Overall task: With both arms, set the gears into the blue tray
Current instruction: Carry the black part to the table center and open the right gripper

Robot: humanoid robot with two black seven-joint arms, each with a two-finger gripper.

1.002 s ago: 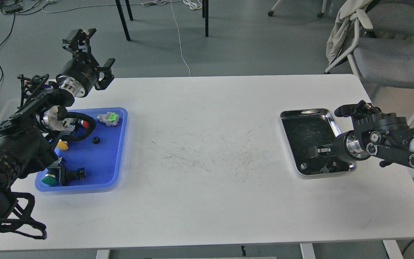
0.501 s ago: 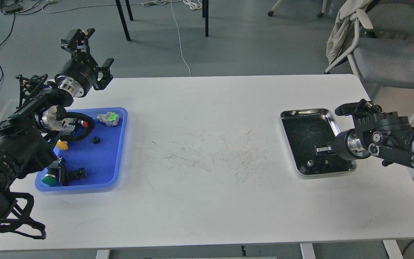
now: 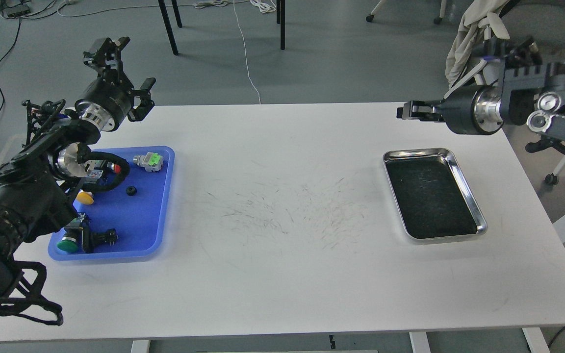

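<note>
The blue tray [image 3: 138, 220] lies at the table's left. One small black gear [image 3: 130, 190] rests in its middle, among push-button switches. My left gripper [image 3: 126, 72] hangs above the table's far-left corner, behind the tray, open with nothing between its fingers. Over the far-right part of the table my right gripper [image 3: 409, 112] is raised high, pointing left. Its fingers are drawn close together, and I cannot see whether a gear sits between them. No other gear shows.
A steel tray [image 3: 460, 164] with a black lining lies at the right, nothing in it. Switches with green [image 3: 152, 160], yellow [image 3: 85, 197], red [image 3: 116, 168] and dark green [image 3: 68, 244] caps share the blue tray. A chair [image 3: 532, 73] stands beyond the right edge.
My right arm has lifted out of the steel tray and swung up toward the far edge. The small piece that lay in that tray no longer shows. The left arm has barely moved.
</note>
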